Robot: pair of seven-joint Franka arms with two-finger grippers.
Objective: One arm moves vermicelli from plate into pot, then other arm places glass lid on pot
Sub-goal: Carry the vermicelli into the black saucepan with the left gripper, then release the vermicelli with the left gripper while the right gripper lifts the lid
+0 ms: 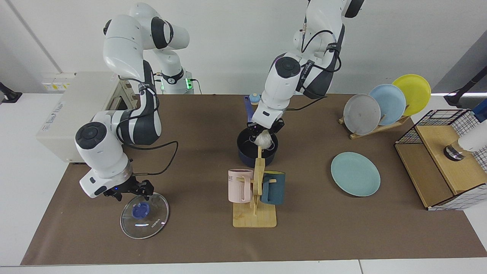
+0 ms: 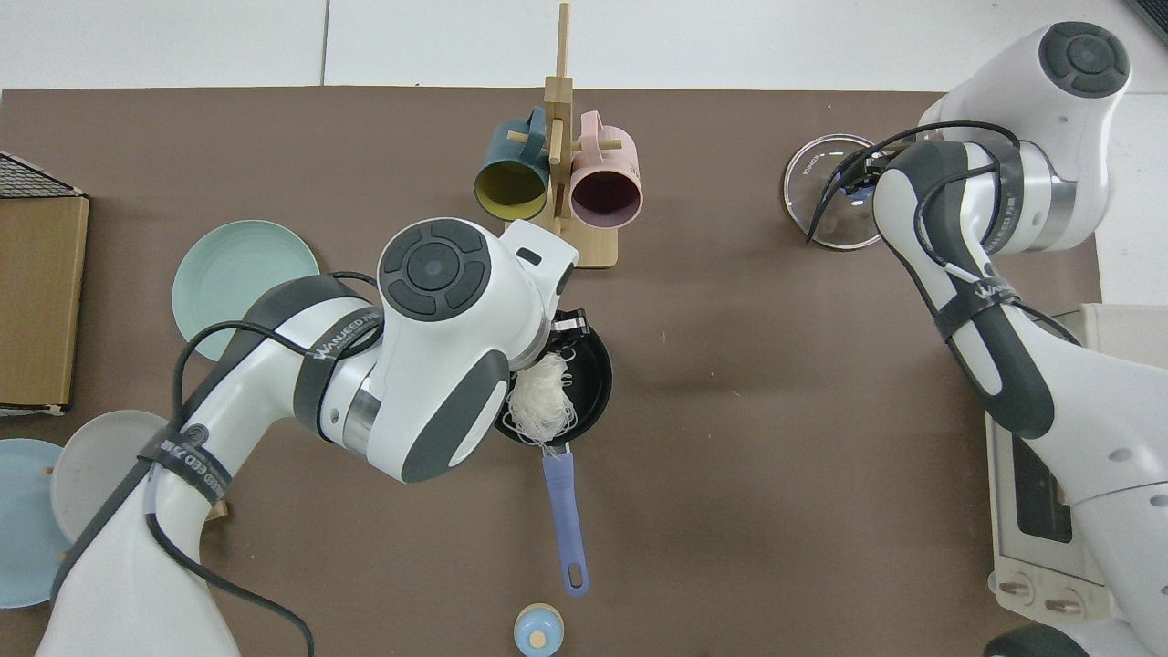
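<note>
The vermicelli [image 1: 263, 140] hangs as a white clump from my left gripper [image 1: 267, 130], which is shut on it right over the open pot [image 1: 246, 147]. From above, the vermicelli [image 2: 543, 406] dangles inside the rim of the pot [image 2: 595, 374], and the arm hides half of the pot. The teal plate [image 1: 355, 174] lies bare at the right. The glass lid [image 1: 144, 215] rests flat on the mat at the front left. My right gripper [image 1: 131, 191] hovers open just above its blue knob.
A wooden mug rack [image 1: 255, 190] with a pink and a dark teal mug stands just in front of the pot. A dish rack [image 1: 403, 120] holds grey, light blue and yellow plates. A toaster oven [image 1: 72, 110] sits far left, a wire basket [image 1: 445, 160] far right.
</note>
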